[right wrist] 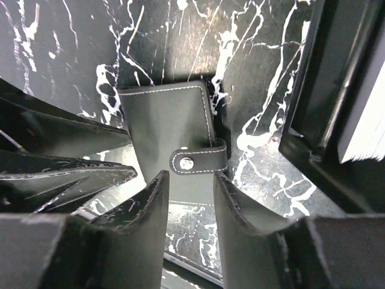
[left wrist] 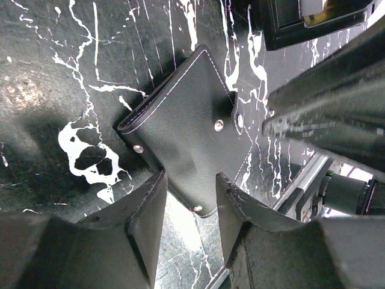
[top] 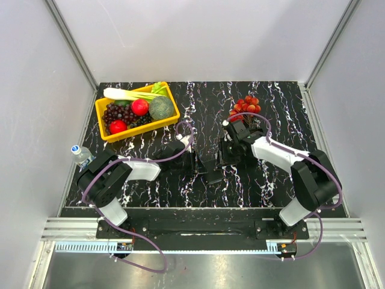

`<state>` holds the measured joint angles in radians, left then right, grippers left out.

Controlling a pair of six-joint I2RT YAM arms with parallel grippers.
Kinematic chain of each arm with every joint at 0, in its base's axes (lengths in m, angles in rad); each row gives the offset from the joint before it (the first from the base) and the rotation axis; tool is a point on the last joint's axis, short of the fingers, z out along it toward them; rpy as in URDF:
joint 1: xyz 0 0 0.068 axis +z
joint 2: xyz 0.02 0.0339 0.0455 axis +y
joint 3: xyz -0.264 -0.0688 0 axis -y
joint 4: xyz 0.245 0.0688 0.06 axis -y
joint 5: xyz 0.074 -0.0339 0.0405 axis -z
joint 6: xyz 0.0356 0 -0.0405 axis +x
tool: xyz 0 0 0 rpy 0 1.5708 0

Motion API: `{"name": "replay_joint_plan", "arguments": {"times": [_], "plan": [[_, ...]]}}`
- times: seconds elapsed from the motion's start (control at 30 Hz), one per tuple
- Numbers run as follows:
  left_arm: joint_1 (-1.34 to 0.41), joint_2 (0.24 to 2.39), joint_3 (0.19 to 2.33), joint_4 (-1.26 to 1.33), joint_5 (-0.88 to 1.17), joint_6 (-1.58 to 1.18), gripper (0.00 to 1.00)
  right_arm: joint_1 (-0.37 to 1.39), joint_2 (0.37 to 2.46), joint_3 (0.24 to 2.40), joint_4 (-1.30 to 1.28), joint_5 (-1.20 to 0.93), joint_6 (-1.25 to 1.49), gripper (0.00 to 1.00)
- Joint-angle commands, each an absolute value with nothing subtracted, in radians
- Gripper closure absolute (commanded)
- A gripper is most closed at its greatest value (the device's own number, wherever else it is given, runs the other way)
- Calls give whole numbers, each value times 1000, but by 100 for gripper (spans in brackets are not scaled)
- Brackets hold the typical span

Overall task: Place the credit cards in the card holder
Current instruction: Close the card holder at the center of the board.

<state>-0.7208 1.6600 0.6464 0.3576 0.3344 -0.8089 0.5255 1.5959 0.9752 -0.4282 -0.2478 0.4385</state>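
Observation:
The card holder (left wrist: 183, 129) is a black stitched wallet lying shut on the marbled table, its snap strap (right wrist: 198, 161) unfastened. In the top view it lies between the two arms (top: 215, 177). My left gripper (left wrist: 191, 177) is open just above one corner of the wallet and grips nothing. Open and empty too, my right gripper (right wrist: 190, 176) hovers over the wallet's strap side (right wrist: 165, 129). A black tray (left wrist: 301, 27) beside the wallet shows a tan strip, probably the credit cards (left wrist: 328, 17).
A yellow basket (top: 171, 118) of toy fruit and vegetables stands at the back left. A bunch of red grapes (top: 245, 105) lies at the back right, behind the right arm. A small bottle (top: 81, 154) stands at the table's left edge. The tray wall (right wrist: 313, 120) rises just right of the right gripper.

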Motion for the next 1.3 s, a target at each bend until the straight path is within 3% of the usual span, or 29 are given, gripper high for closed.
{"name": "replay_joint_plan", "arguments": {"times": [0.0, 0.37, 0.93, 1.1, 1.27], "plan": [[-721, 1654, 686, 380, 325, -790, 58, 603, 1606, 1066, -517, -100, 397, 56], [-721, 1654, 678, 390, 325, -795, 58, 672, 1675, 1143, -601, 63, 403, 52], [-715, 1654, 670, 408, 336, -801, 58, 718, 1743, 1187, -627, 77, 420, 51], [-713, 1654, 670, 410, 339, -801, 58, 719, 1752, 1189, -627, 78, 420, 67], [-713, 1652, 666, 416, 339, -802, 58, 719, 1738, 1189, -623, 71, 420, 76]]}}
